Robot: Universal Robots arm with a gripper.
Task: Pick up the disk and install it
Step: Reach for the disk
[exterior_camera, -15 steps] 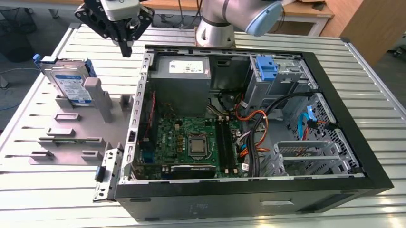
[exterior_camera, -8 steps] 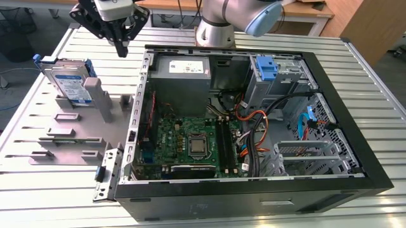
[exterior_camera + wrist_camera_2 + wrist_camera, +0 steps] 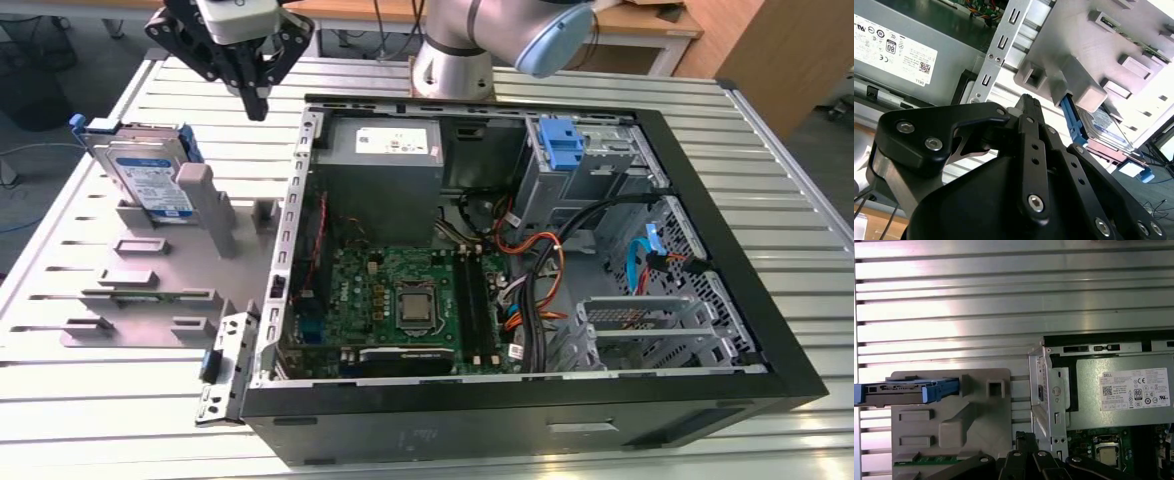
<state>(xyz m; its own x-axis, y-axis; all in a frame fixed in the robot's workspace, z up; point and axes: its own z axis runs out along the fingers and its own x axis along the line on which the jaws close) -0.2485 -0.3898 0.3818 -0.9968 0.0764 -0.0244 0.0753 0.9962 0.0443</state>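
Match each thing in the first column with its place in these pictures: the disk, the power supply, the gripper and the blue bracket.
Things:
1. disk
2. power supply
3. gripper
4. blue bracket

Places:
A. in the drive bay of the computer case, at the exterior view's right
B. standing on edge in the grey holder outside the case
C. hanging above the table, fingers shut on nothing
D. inside the case, white sticker facing up

Pairs: 1-B; 2-D; 3-C; 4-A
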